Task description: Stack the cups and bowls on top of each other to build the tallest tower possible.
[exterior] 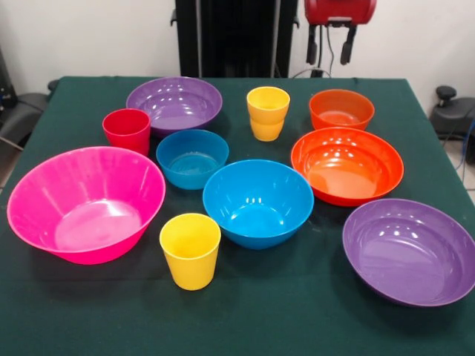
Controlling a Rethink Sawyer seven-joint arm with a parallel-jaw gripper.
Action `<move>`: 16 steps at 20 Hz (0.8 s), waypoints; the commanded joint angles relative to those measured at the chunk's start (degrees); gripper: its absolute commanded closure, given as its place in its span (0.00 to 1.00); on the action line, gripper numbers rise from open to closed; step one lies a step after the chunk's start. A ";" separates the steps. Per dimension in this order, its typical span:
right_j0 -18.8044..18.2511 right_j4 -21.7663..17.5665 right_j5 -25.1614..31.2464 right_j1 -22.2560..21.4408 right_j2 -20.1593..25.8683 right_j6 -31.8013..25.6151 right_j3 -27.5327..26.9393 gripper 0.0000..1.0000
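All pieces stand upright on the green table [245, 319]. A big pink bowl [85, 204] is at the front left. One purple bowl [174, 104] is at the back and another [410, 251] at the front right. A small blue bowl [192, 158] and a larger blue bowl [257, 202] sit mid-table. A small orange bowl [341, 109] stands behind a large orange bowl [346, 165]. A red cup [127, 130] stands at the left, a yellow cup [190, 250] at the front. Another yellow cup stands at the back. No bowl pile shows. My gripper [329, 46] hangs open and empty above the table's far edge.
The black pedestal [234, 37] stands behind the table's far side. Chairs stand off the table at the left [18, 111] and the right [453, 111]. The table's front edge lies out of view below the front yellow cup and the front purple bowl.
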 commanded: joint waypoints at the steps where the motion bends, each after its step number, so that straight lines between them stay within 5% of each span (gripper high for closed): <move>1: 0.02 1.59 4.90 1.38 1.35 8.53 -1.03 0.00; 9: -0.69 1.55 5.76 0.19 2.03 8.38 -0.98 0.00; 16: -3.94 1.28 13.25 -3.45 3.69 3.99 -3.69 0.00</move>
